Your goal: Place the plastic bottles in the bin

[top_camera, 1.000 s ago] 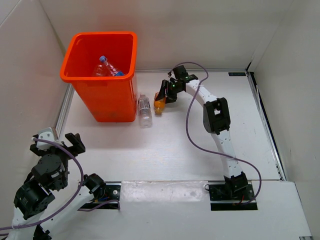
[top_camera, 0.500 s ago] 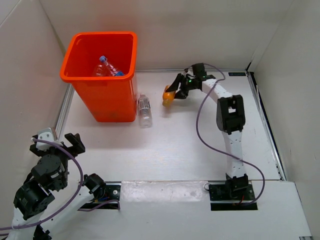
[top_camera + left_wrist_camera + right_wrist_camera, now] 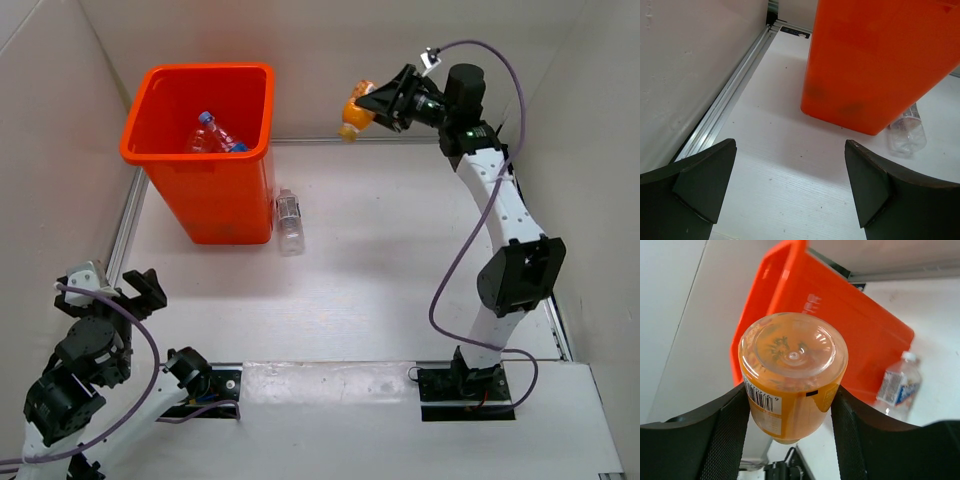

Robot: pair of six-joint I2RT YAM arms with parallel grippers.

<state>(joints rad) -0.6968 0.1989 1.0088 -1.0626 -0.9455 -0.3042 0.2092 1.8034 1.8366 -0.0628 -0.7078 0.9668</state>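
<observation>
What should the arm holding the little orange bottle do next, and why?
Probably swing left until the orange bottle hangs over the bin opening. The right fingers grip it up in the air, but off to the bin's right side, so letting go here would likely drop it onto the table.

The tall orange bin (image 3: 215, 205) stands upright at the 10 o'clock of the desk (image 3: 380, 260). A blue-capped bottle (image 3: 213, 134) lies tilted inside it. A clear bottle (image 3: 289, 222) lies on its side just beside the bin, at its 4 o'clock. The short orange bottle (image 3: 352, 113) hangs in the air toward the bin's 3 o'clock, clamped in the right tool (image 3: 368, 105).
</observation>
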